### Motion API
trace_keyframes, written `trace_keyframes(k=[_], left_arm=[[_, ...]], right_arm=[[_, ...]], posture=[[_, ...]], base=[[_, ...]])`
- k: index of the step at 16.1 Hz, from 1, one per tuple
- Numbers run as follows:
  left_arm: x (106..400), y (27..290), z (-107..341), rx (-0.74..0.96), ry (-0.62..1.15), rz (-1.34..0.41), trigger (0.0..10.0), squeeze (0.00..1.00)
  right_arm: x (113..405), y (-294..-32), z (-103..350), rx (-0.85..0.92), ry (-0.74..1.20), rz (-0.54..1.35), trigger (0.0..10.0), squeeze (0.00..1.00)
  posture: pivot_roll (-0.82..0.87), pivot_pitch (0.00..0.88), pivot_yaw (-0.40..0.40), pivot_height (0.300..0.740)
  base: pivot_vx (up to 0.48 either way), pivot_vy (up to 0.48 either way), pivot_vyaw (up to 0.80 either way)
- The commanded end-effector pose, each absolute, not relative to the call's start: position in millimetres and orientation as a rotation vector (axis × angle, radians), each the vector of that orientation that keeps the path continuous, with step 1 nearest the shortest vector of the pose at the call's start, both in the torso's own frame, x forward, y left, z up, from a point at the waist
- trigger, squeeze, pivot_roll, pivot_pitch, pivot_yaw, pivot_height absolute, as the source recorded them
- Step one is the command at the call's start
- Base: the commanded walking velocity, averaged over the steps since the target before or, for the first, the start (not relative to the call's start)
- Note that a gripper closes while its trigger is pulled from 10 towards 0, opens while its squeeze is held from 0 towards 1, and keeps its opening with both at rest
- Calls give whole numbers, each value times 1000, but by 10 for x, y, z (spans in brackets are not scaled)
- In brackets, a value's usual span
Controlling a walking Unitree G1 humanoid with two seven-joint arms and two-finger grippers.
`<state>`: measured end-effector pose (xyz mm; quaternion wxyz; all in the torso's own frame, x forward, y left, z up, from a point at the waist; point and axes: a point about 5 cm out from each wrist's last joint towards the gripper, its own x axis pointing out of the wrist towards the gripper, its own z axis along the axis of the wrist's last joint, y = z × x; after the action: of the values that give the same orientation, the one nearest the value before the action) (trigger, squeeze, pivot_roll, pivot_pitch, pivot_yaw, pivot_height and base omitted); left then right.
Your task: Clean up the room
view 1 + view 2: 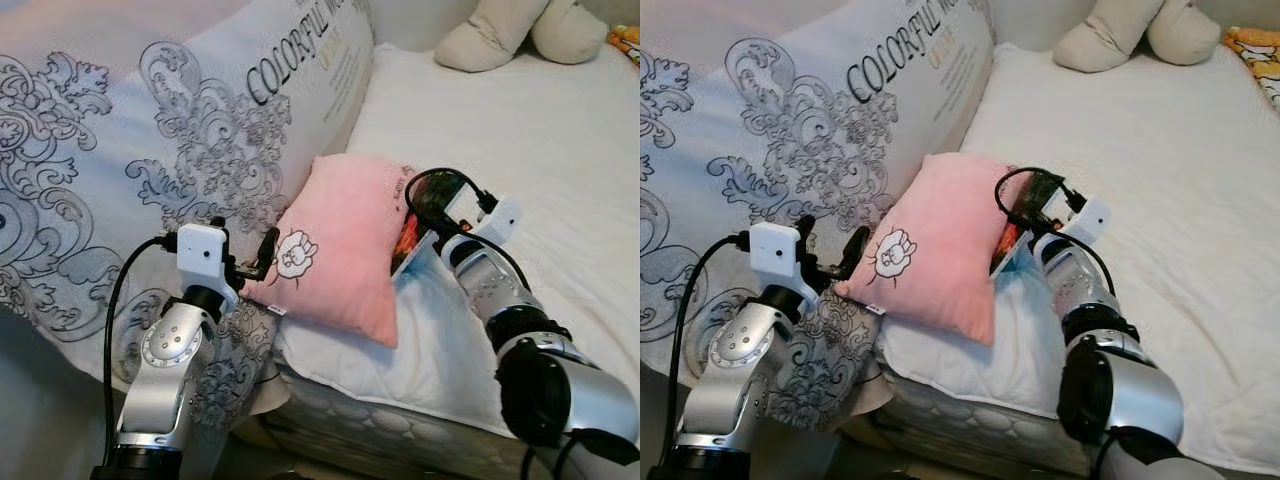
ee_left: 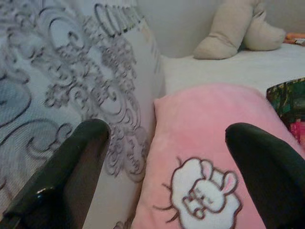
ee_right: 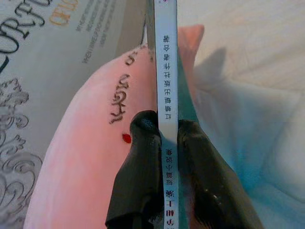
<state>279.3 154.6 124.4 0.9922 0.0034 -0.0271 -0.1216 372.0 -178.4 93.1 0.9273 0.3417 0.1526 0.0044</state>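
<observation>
A pink pillow [image 1: 340, 250] with a small bunny patch [image 2: 202, 188] leans at the edge of the white bed [image 1: 520, 140], against a big patterned quilt pack [image 1: 110, 160]. My left gripper [image 1: 246, 258] is open just in front of the pillow's lower left corner, its two black fingers [image 2: 71, 167] either side of the corner. My right gripper [image 3: 166, 138] is shut on a thin book [image 3: 166, 57], pinching its white spine; the book [image 1: 425, 235] stands on edge beside the pillow's right side.
A beige plush toy [image 1: 510, 30] lies at the far end of the bed. Something orange and yellow [image 1: 625, 42] sits at the far right corner. The mattress edge [image 1: 330, 410] drops off just below the pillow.
</observation>
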Motion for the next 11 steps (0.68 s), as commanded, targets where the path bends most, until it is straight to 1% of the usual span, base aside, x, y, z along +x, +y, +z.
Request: trace_keyframes(k=[1,2,3,4,5,6,7,8,10,11], left_arm=[[2771,1586,1255,17,-49,-232,10000,0],[2768,1573,1255,15,-46,-232,10000,0],[2767,1565,1254,12,-45,-232,10000,0],[2768,1556,1254,8,-45,-233,10000,0],[2771,1548,1256,5,-46,-233,10000,0],[2771,1545,1255,2,-46,-232,10000,0],[2769,1539,1252,1,-45,-232,10000,0],[2765,1522,1244,-2,-43,-234,10000,0],[2764,1518,1243,-4,-42,-234,10000,0],[2761,1512,1243,-6,-41,-236,10000,0]], right_arm=[[3654,-1622,776,696,450,57,10000,0],[3695,-1668,853,678,439,67,10000,0],[3747,-1658,950,640,431,106,10000,0],[3814,-1614,1077,545,406,160,10000,0],[3900,-1514,1269,383,342,250,10000,0],[3946,-1425,1404,352,297,317,10000,0],[3969,-1367,1490,379,273,360,10000,0],[4002,-1300,1639,486,235,413,10000,0],[4007,-1301,1659,521,232,417,10000,0],[3966,-1461,1493,677,276,313,10000,0]], posture=[[-21,0,177,740],[-28,0,173,740],[-28,0,173,740],[-33,0,169,740],[-33,0,169,740],[-33,0,169,740],[-42,0,166,740],[-45,0,166,740],[-45,0,166,740],[-43,0,165,740]], base=[[0,0,0],[0,0,0],[0,0,0],[0,0,0],[0,0,0],[0,0,0],[0,0,0],[0,0,0],[0,0,0],[0,0,0]])
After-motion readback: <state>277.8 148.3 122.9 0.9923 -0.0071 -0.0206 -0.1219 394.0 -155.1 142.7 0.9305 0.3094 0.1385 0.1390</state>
